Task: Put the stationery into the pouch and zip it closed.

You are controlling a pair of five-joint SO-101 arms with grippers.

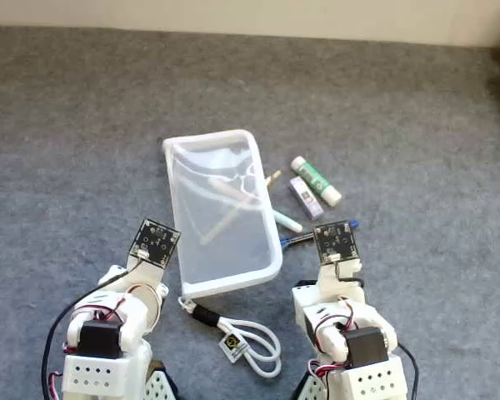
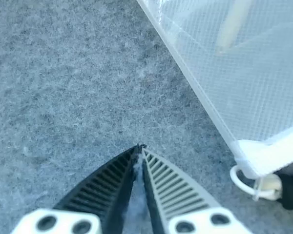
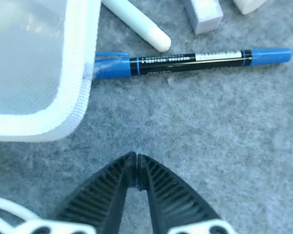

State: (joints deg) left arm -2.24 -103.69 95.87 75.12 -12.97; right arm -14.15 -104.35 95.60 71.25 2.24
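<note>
The white mesh pouch [image 1: 221, 212] lies flat in the middle of the grey carpet, with a cream stick [image 1: 229, 200] showing through it. To its right lie a glue stick [image 1: 317, 181], a pale eraser [image 1: 306, 197], a white pen [image 1: 285, 221] and a blue pen [image 1: 293, 240]. My left gripper [image 2: 139, 147] is shut and empty over bare carpet, just beside the pouch's long edge [image 2: 244, 73] and near its zip pull ring [image 2: 244, 183]. My right gripper [image 3: 136, 157] is shut and empty a little short of the blue pen [image 3: 185, 62], whose cap end touches the pouch corner [image 3: 78, 73].
A white cord loop with a tag [image 1: 250, 342] trails from the pouch's near corner between the two arm bases. A pencil tip [image 1: 272, 177] pokes out by the pouch's right edge. Open carpet lies on the far side and to both sides.
</note>
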